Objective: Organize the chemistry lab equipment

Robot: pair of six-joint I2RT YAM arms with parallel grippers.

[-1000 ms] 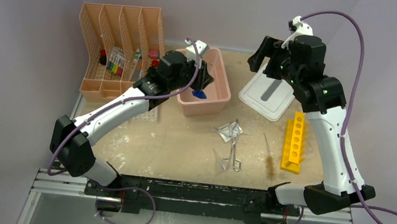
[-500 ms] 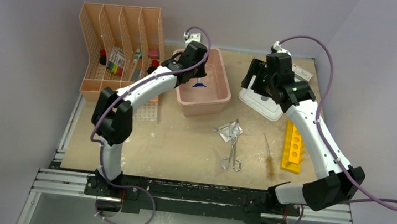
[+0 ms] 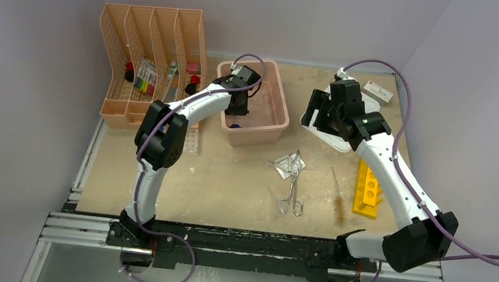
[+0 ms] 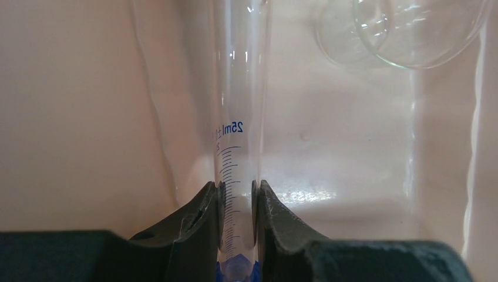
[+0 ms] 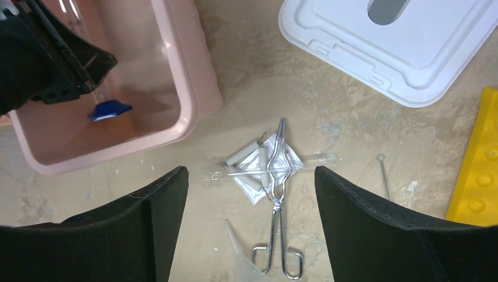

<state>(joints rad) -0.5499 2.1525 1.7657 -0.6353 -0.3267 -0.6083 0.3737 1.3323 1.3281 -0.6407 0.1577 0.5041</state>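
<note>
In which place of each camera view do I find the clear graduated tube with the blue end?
Top external: graduated tube left of centre, upper half; only its blue end shows, inside the pink bin.
Left wrist: centre, running up the picture, clamped by the left gripper.
Right wrist: upper left, blue end low in the bin.
Shared landmark: the pink bin.

Below the wide-spread right gripper (image 5: 249,169) lay open tabletop (image 5: 352,194), broken by forceps (image 5: 275,205) and a small clear bag (image 5: 245,187) between its fingers (image 5: 135,235). The pink bin (image 5: 202,70) walled its left; white lid (image 5: 423,64) and yellow rack (image 5: 478,164) crowded its right. Ahead of the left gripper (image 4: 238,191), seemingly glassware (image 4: 423,35) blocked the bin.
</note>
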